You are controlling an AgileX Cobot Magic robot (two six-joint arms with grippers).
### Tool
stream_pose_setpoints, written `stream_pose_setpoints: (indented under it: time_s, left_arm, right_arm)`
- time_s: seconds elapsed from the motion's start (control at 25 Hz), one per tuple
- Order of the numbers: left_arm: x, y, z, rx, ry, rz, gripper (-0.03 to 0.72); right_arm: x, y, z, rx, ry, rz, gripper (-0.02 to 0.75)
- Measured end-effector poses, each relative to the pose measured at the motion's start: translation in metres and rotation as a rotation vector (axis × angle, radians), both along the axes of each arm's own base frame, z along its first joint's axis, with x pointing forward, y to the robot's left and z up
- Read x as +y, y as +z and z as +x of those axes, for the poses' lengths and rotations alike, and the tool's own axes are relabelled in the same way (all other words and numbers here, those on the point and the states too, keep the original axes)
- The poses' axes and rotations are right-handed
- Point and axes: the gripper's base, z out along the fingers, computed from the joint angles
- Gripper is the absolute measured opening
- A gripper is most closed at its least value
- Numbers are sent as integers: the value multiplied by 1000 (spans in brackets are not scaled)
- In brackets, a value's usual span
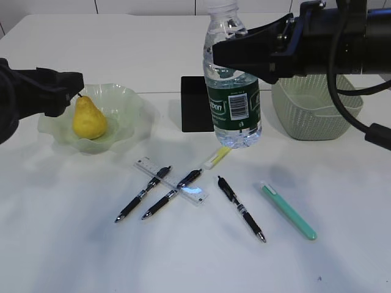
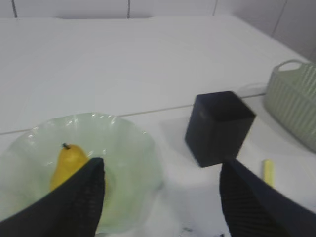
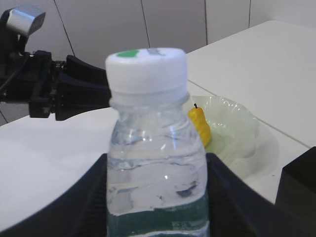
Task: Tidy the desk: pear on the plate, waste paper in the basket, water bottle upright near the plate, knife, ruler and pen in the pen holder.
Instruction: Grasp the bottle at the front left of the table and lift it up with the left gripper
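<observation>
Nearest the camera, on the white table (image 1: 73, 244): three black pens, one (image 1: 142, 194) left of the pen holder, one (image 1: 171, 195) crossing the clear ruler (image 1: 170, 181), one (image 1: 241, 209) below the pen holder and slightly right; a teal capped knife-like tool (image 1: 289, 210) farther right.

Just in front of the pen holder, under the raised bottle: a small yellow-and-white stick (image 1: 217, 157).

Pen holder (image 1: 197, 104), matte black, standing upright at mid-table; seen also in the left wrist view (image 2: 218, 127).

Right of the pen holder: sage-green basket (image 1: 316, 110), partly hidden behind the right arm.

Left of the pen holder: wavy pale-green plate (image 1: 125, 101), with the yellow pear (image 1: 88, 119) standing on it, stem up.

Right pincer (image 1: 244, 55) clamped on the water bottle (image 1: 233, 91) at its clear upper part, above the dark green label; bottle upright, lifted off the table, hanging in front of the pen holder's right edge. Cap white with a green top, close before the right wrist camera (image 3: 146, 69), black fingers (image 3: 89, 202) pressed to both sides.

Left pincer (image 2: 160, 197) spread wide, holding nothing, poised at the plate's left rim; pear just beside its left finger (image 2: 74, 197), not touching as far as can be told.
</observation>
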Motion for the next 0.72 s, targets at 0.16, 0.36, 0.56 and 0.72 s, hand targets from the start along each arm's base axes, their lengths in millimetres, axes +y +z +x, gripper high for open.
stream_pose_setpoints:
  time_s: [0.16, 0.36, 0.56, 0.72]
  left_arm:
    - [-16, 3, -9, -74, -158, -119, 517]
    - [-41, 20, -27, -203, -507, -235, 517]
    - [-50, 17, -39, -208, -681, -169, 548]
    - [-53, 18, -45, -214, -751, -176, 605]
  right_arm:
    - [0, 0, 1, 0, -10, 3, 377]
    - [0, 0, 1, -1, -11, 3, 377]
    - [0, 1, 0, -7, -4, 3, 377]
    - [2, 2, -3, -13, 42, 21, 377]
